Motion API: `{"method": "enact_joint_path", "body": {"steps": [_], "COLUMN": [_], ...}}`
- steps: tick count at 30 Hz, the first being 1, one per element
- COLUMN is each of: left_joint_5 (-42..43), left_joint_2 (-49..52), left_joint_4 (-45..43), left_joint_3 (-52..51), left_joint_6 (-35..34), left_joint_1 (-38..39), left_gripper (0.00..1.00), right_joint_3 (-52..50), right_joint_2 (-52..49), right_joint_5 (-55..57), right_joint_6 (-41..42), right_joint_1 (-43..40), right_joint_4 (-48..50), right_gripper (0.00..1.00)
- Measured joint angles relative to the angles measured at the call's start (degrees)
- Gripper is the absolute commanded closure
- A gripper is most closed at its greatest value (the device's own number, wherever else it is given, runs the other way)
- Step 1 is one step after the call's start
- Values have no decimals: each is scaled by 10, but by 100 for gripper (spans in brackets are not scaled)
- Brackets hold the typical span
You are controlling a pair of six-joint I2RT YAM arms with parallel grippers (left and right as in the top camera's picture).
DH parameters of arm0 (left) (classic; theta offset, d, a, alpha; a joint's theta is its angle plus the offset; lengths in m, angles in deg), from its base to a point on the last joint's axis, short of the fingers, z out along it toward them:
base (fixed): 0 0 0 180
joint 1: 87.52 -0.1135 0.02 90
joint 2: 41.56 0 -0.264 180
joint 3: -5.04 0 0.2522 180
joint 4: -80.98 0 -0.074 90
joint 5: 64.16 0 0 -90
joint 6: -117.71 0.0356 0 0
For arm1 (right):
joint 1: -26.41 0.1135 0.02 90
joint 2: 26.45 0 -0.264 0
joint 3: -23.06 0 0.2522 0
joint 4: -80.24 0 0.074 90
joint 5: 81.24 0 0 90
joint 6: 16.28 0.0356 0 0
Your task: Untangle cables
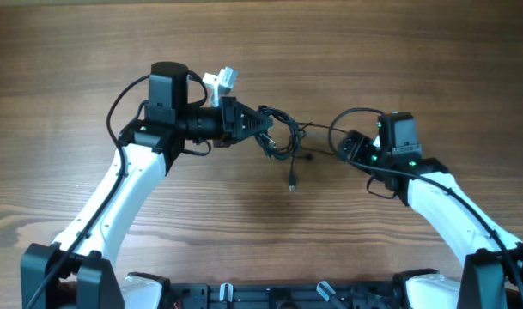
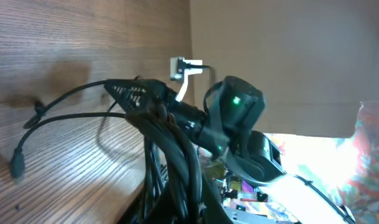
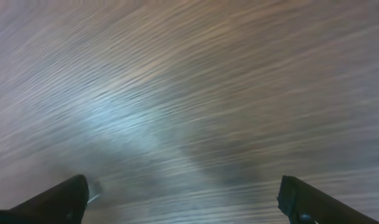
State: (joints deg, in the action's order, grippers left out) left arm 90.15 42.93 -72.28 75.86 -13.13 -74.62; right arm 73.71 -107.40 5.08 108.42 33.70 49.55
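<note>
1. Here, the left arm rises from the near-left corner of the bench. It bends at the elbow and turns its wrist so that the left gripper points level toward the right, close to the middle of the bench.
2. The left gripper is clamped together on the cables, a small knotted bundle of thin black cords at its tips. The left wrist view shows the cords bunched thickly behind the closed fingers.
3. One strand drops from the bundle toward the near side and ends in a small plug. Another thin strand runs right, toward the right gripper.
4. The right arm reaches in from the near-right corner with its wrist angled left. Its gripper sits low over the wood, a little to the right of the bundle.
5. The right gripper's fingers stand wide apart, with only blurred wood grain between them, and they grip nothing.
6. Whether the thin strand touches the right gripper cannot be told.
7. A small white piece shows at the far side of the left wrist.
</note>
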Motion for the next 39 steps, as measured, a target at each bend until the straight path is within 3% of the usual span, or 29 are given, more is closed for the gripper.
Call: {"method": "enact_joint_path", "body": {"steps": [8, 11, 14, 20, 27, 28, 29, 30, 31, 32, 33, 34, 35, 36, 39], "left_joint_5": [12, 5, -33, -89, -81, -80, -79, -78, -76, -76, -77, -78, -78, -81, -119], "left_joint_2": [0, 0, 0, 0, 0, 0, 0, 0, 0, 0, 0, 0, 0, 0, 0], "left_joint_4": [-2, -1, 20, 46, 48, 48, 48, 48, 48, 48, 47, 46, 46, 46, 46], "left_joint_3": [0, 0, 1, 0, 0, 1, 1, 0, 0, 0, 0, 1, 0, 1, 1], "left_joint_6": [0, 11, 59, 201, 322, 327, 332, 336, 339, 342, 344, 346, 347, 346, 317], "left_joint_1": [-10, -10, -10, 12, 122, 129, 139, 148, 153, 156, 156, 156, 155, 155, 155], "left_gripper": [96, 96, 96, 96, 96, 96, 96, 95, 92, 86, 71, 59, 25, 1, 0], "right_joint_3": [0, 0, 0, -1, -1, -1, -1, -1, -1, -1, -1, -1, -1, -1, -1], "right_joint_2": [0, 0, 0, 0, 0, 0, 0, 0, 0, 0, 0, 0, 0, 0, 0], "right_joint_5": [38, 3, -125, -509, -661, -666, -672, -674, -675, -675, -674, -670, -656, -630, -548], "right_joint_6": [6, -41, -144, -321, -351, -352, -355, -360, -360, -365, -366, -365, -363, -339, -222], "right_joint_1": [-96, -117, -120, -118, -95, -91, -82, -72, -63, -56, -44, -35, -28, -24, -24], "right_joint_4": [-32, -29, -7, 111, 181, 181, 181, 181, 181, 181, 181, 179, 176, 172, 175], "right_gripper": [0, 0, 0, 0, 0, 3, 13, 35, 62, 81, 96, 96, 96, 96, 96]}}
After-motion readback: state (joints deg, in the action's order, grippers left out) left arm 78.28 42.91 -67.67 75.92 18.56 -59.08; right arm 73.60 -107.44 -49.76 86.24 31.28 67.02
